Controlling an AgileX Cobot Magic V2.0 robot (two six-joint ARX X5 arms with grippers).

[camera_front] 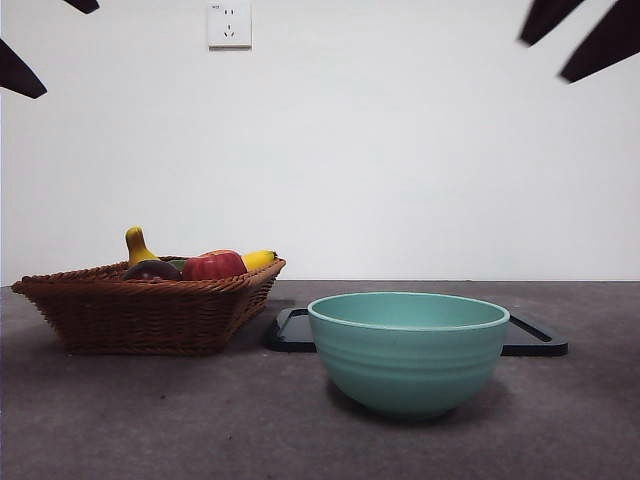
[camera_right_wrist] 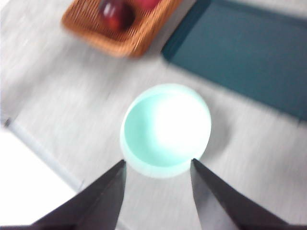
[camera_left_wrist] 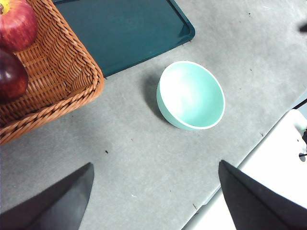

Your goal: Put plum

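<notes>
Only from the wrists — plum [camera_left_wrist: 10,76] in basket [camera_left_wrist: 57,72], both claws [camera_left_wrist: 156,199] [camera_right_wrist: 158,167] spread, empty.

A staged test bench, lab-like rather than homely: a bare grey table [camera_front: 120,420] against a blank white wall [camera_front: 400,150] with one wall socket [camera_front: 229,24], and only a wicker basket [camera_front: 150,310], a teal bowl [camera_front: 408,350] and a dark tray [camera_front: 535,338] as props.

A grey desk [camera_front: 120,420] fills the lower part of the front frame and carries three things — a brown wicker basket [camera_front: 150,310] at left, a mint-green bowl [camera_front: 408,350] right of centre, and a dark tray [camera_front: 535,338] behind the bowl.
</notes>
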